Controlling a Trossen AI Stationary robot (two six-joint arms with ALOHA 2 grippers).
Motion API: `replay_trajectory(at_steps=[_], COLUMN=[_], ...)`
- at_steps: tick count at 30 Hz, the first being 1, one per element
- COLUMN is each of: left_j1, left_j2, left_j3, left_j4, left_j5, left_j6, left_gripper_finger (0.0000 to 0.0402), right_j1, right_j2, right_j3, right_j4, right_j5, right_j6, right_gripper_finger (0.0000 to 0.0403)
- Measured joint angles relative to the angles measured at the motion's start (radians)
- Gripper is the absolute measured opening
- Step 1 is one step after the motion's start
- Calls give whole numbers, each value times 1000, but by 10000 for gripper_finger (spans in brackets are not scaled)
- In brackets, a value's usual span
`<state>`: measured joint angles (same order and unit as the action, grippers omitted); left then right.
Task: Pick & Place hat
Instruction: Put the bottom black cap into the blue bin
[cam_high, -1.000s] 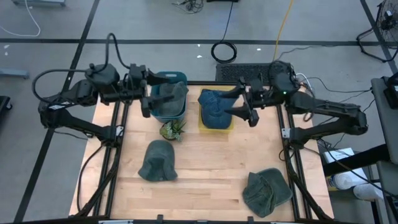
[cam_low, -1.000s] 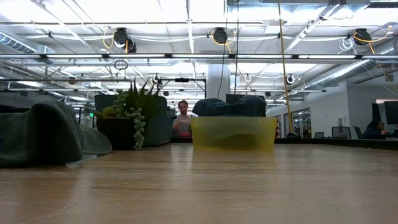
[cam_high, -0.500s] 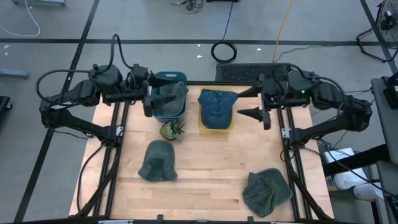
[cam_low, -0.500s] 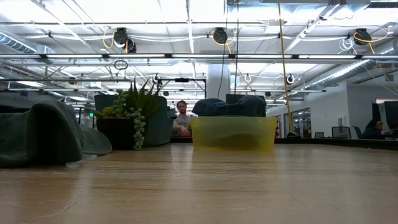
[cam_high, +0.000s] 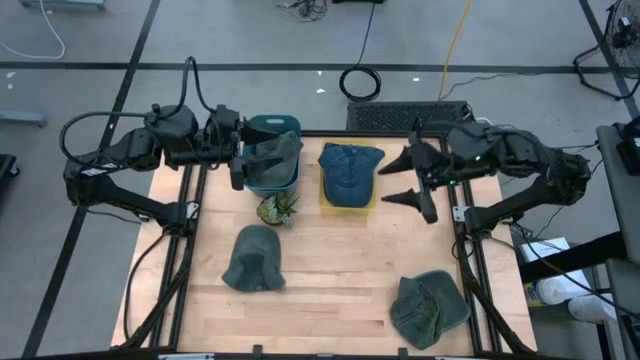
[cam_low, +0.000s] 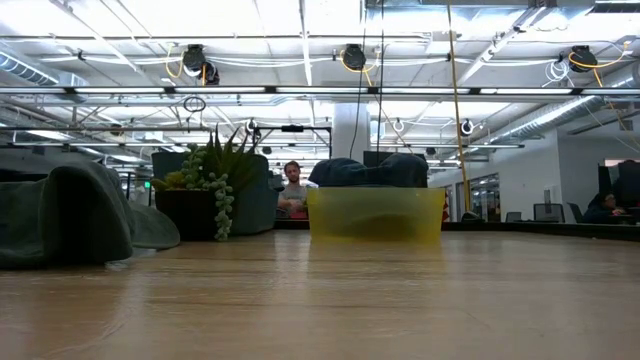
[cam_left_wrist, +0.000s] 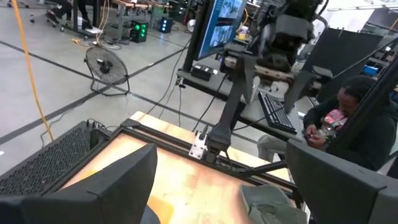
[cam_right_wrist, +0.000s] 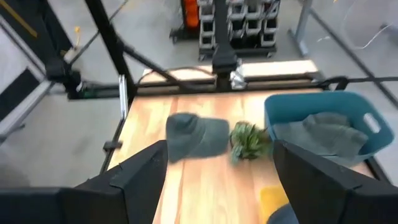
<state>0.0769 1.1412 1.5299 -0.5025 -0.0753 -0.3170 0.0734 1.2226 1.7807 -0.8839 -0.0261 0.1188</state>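
A blue denim hat lies in a yellow bin at the table's far middle; in the low view the blue hat bulges over the yellow bin's rim. My right gripper hovers open to the right of that bin, near the table's right rail, and holds nothing. My left gripper waits open at the left side of a teal bin, which holds a grey-green hat. A grey hat lies flat on the table at near left. A green hat lies crumpled at near right.
A small potted plant stands in front of the teal bin, between the bins and the grey hat. Bare wood lies in the table's middle and near edge. Metal rails run along both sides. A person sits beyond the far edge; another person sits at a desk.
My right gripper has drawn back from above the yellow bin toward the table's right edge and stays open. The blue hat has stayed as it was in the yellow bin. My left arm has kept still.
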Motion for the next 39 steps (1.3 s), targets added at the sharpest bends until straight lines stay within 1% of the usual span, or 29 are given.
replay_trajectory(at_steps=[4,8,13,16,18,23,27,34,39], left_j1=[0,0,0,0,0,0,0,0,0], left_j2=[0,0,0,0,0,0,8,26,25], left_j3=[0,0,0,0,0,0,0,1,0], left_j4=[-2,-3,-4,-4,-4,-22,-27,-26,-19], left_j5=[3,5,5,5,6,25,26,26,26], left_j6=[0,1,0,-1,-1,-3,-3,-2,9], left_gripper_finger=[365,371,367,362,359,363,368,364,361], right_j1=[40,66,83,87,86,86,86,86,86], right_j2=[20,23,18,13,10,10,10,10,15], right_j3=[11,12,12,12,12,12,12,12,12], right_j4=[-43,-51,-69,-153,-240,-399,-417,-470,-526], right_j5=[-1,0,0,-1,-5,-72,-131,-164,-214], right_j6=[0,0,1,28,54,90,99,140,168], right_gripper_finger=[281,281,281,281,281,281,281,281,281])
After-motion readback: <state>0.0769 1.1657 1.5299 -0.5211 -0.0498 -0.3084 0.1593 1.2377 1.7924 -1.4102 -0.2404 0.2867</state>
